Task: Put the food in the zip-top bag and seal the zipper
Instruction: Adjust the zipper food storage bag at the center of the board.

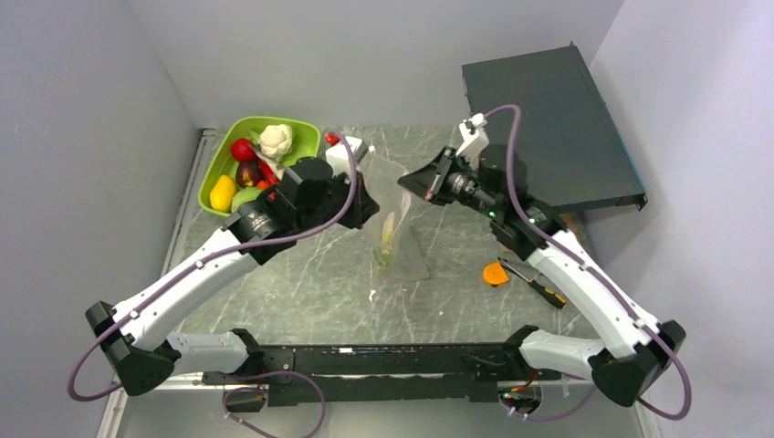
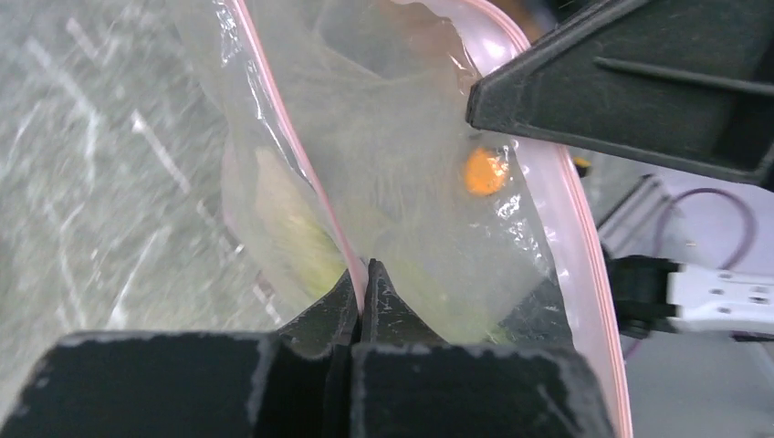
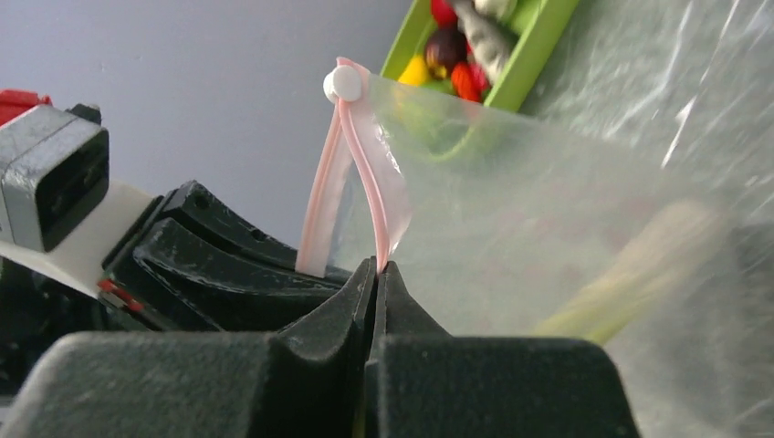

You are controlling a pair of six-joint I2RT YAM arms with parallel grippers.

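Note:
The clear zip-top bag (image 1: pixel 398 228) hangs over the middle of the table between both grippers, with a pale green stalk of food (image 1: pixel 388 239) inside. My left gripper (image 2: pixel 362 274) is shut on the pink zipper (image 2: pixel 301 155) at one side of the mouth. My right gripper (image 3: pixel 381 269) is shut on the zipper (image 3: pixel 365 173) at the other side, below its white slider (image 3: pixel 345 84). More food lies in the lime-green tray (image 1: pixel 274 119) at the back left: a red piece (image 1: pixel 242 149), a yellow one (image 1: pixel 222 192), a dark purple one (image 1: pixel 248 172) and a white cauliflower (image 1: pixel 276 140).
An orange disc (image 1: pixel 495 273) and a screwdriver (image 1: pixel 538 285) lie on the table right of the bag. A flat black box (image 1: pixel 548 119) fills the back right corner. Walls close in the left, back and right sides.

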